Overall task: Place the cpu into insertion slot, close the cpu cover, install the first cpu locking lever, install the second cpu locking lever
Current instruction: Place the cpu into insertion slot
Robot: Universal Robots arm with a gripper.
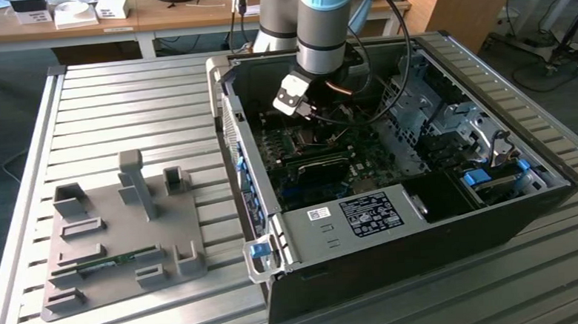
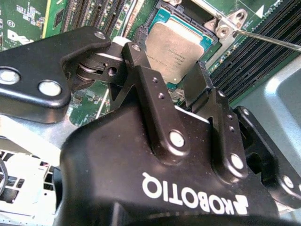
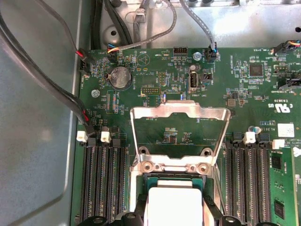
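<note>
The cpu (image 2: 175,47) is a small square chip with a silvery top. It lies in or just over the insertion slot (image 3: 174,166), a dark socket with a silvery rim on the green motherboard. My gripper (image 2: 164,66) straddles it, with a black finger against each of two opposite edges. In the first wrist view the cpu (image 3: 174,205) sits between the fingertips (image 3: 139,215). The cpu cover (image 3: 179,112), a silvery frame with a square window, is swung open away from the socket. A thin lever rod (image 2: 270,41) sticks out beside the socket. My gripper (image 1: 312,116) reaches down into the black computer case (image 1: 401,223).
Long black memory slots (image 3: 103,179) flank the socket on both sides. Grey cables (image 3: 47,80) run along the case floor past the board's edge. A drive cage (image 1: 446,124) fills the case's right in the exterior view. A grey fixture plate (image 1: 115,238) lies on the slatted table.
</note>
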